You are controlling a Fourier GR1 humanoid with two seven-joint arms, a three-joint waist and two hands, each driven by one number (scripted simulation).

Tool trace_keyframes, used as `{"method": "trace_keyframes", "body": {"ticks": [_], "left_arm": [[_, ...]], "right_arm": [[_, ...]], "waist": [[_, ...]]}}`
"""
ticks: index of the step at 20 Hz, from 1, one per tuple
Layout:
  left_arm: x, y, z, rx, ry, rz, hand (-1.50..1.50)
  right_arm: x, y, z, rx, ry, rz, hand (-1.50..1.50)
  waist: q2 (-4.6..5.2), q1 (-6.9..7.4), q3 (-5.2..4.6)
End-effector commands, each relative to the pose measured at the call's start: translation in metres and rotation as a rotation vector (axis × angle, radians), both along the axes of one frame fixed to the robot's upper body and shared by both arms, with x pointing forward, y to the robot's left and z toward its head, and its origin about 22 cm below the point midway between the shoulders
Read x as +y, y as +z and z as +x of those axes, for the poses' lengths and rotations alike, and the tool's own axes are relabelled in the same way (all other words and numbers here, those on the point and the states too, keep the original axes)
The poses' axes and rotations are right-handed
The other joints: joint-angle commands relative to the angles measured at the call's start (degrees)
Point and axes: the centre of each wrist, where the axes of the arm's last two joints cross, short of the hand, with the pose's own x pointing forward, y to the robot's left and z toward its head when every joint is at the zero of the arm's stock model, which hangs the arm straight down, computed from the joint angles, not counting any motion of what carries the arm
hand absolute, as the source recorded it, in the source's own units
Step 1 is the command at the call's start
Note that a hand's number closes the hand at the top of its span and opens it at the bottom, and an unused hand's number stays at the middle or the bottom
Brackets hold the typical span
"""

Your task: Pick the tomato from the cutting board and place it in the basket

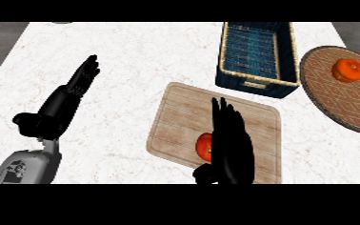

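- Head view: tomato (203, 146) sits on the cutting board (184, 114), at its near-middle part, partly hidden by the right robot hand (228, 143).
- Right robot hand has straight fingers, released, grasping nothing; tomato lies just at its left side, touching or nearly so.
- Basket (255, 57) is beyond the board, up-right.
- Left robot hand (70, 97) rests open, far left on the table (134, 57); right one is much nearer.
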Motion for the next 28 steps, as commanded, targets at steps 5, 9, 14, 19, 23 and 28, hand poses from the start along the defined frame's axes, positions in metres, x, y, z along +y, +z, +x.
{"method": "trace_keyframes", "body": {"ticks": [5,9,14,19,23,28], "left_arm": [[0.002,-0.008,-0.002,0.013,-0.018,-0.006,0.0],[-0.007,-0.001,-0.004,-0.003,0.006,0.0,0.0],[0.003,-0.009,-0.015,0.014,0.01,-0.009,0.0],[0.004,0.023,-0.003,-0.001,-0.006,-0.005,0.0],[0.008,-0.005,0.007,-0.001,-0.001,-0.001,0.0],[0.001,0.0,-0.013,-0.002,-0.005,0.009,0.0]], "right_arm": [[0.0,-0.026,0.026,0.086,-0.089,-0.019,-1.5],[0.0,-0.018,0.011,0.116,-0.088,-0.027,-1.5],[-0.011,-0.031,0.03,0.139,-0.059,0.011,-1.5],[0.006,-0.035,0.037,0.216,0.006,0.009,1.5],[0.003,-0.058,0.025,0.208,0.02,-0.015,1.5],[0.014,-0.079,0.013,0.204,0.1,-0.128,1.5]], "waist": [[0.04,0.09,0.0],[-0.03,-0.01,0.0],[-0.02,0.11,0.0],[0.02,0.22,0.01],[0.04,-0.05,0.0],[-0.03,0.41,0.01]]}}
